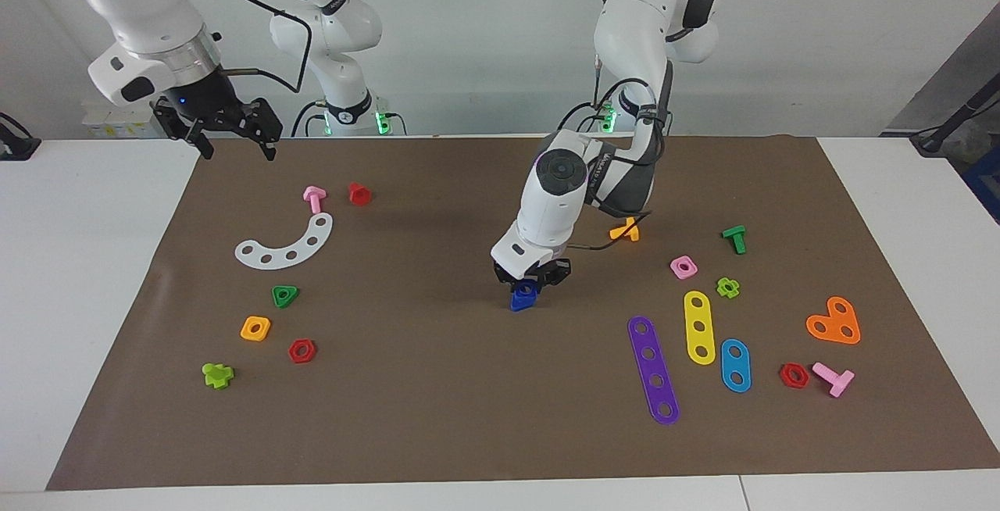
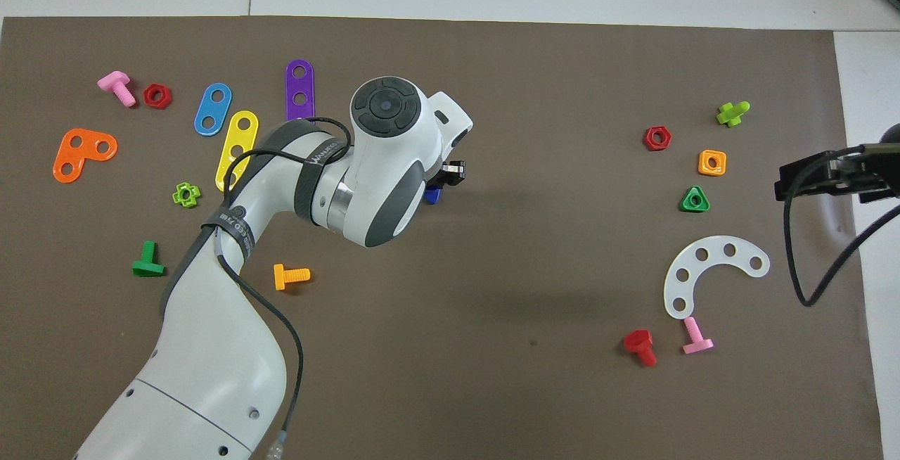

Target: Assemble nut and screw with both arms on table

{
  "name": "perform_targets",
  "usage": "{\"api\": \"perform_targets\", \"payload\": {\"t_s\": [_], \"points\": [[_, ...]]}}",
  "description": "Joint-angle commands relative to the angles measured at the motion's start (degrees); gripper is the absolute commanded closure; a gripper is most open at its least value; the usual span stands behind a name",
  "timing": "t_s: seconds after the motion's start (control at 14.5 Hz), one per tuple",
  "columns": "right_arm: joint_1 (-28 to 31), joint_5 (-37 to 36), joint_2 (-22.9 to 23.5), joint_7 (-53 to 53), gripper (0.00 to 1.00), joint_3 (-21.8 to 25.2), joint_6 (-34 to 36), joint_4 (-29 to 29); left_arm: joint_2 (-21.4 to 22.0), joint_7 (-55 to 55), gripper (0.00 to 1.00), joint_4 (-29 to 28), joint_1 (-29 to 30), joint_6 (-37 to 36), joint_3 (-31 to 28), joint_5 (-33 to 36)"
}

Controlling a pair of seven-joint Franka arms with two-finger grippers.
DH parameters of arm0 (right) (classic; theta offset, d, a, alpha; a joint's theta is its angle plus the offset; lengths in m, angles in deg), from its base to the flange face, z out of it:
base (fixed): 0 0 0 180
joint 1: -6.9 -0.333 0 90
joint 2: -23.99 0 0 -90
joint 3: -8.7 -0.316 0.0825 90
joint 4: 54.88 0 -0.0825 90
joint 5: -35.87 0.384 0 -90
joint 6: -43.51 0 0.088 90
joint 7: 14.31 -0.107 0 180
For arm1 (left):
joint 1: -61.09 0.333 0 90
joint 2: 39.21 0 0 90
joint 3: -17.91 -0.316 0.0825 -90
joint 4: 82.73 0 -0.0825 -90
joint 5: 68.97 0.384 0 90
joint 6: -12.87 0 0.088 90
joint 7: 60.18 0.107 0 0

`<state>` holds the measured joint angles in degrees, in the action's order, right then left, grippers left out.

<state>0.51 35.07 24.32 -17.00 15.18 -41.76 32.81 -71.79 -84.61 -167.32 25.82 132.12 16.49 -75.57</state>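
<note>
The left end effector (image 1: 530,280) is pinching the nut (image 1: 526,288) directly over the screw (image 1: 521,301), which is standing mid-desk, about 9 o'clock from the purple strip (image 1: 653,369). Seating looks underway; next comes letting go of the nut. The right end effector (image 1: 232,138) is waiting, fingers spread, gripping nothing, over the mat's side edge.

Overhead: left arm's wrist housing covers most of the left gripper (image 2: 450,173); only a black finger tip shows. Of the blue pieces beneath, just a sliver of the screw (image 2: 432,195) is visible; the nut is hidden there. Facing view: nut (image 1: 526,287) sits between the fingers, directly over the screw (image 1: 522,302); whether they touch is unclear. Right gripper (image 2: 823,177) cut by the overhead frame's edge, its fingers in view. Purple strip (image 2: 300,87) partly under the arm.
</note>
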Motion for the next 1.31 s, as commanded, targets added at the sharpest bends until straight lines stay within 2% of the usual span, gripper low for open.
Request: {"api": "perform_targets", "payload": {"t_s": [0.0,0.28,0.62,0.69,0.9,1.11,1.24], "points": [[0.33,-0.08,-0.51,1.63,0.00,-0.24,0.46,0.55,-3.10,-0.53,0.61,1.45,-1.29,1.33,-1.13,-0.62],[0.33,-0.08,-0.51,1.63,0.00,-0.24,0.46,0.55,-3.80,-0.53,0.61,3.37,-0.77,0.10,-1.31,-0.79],[0.33,-0.08,-0.51,1.63,0.00,-0.24,0.46,0.55,-3.72,-0.53,0.58,2.68,-0.94,0.80,-1.22,-0.62],[0.33,-0.08,-0.51,1.63,0.00,-0.24,0.46,0.55,-3.72,-0.44,0.49,2.59,-0.94,1.32,-1.31,-0.53],[0.33,-0.08,-0.51,1.72,0.00,-0.24,0.46,0.55,-3.72,-0.53,0.14,2.50,-0.94,2.21,-1.31,-0.53],[0.33,-0.08,-0.51,1.63,0.00,-0.24,0.46,0.55,-3.72,-0.44,0.00,2.59,-0.94,2.21,-1.39,-0.53],[0.33,-0.08,-0.51,1.72,0.00,-0.24,0.46,0.55,-3.72,-0.44,0.00,3.20,-0.42,0.37,-1.48,-0.53]]}}
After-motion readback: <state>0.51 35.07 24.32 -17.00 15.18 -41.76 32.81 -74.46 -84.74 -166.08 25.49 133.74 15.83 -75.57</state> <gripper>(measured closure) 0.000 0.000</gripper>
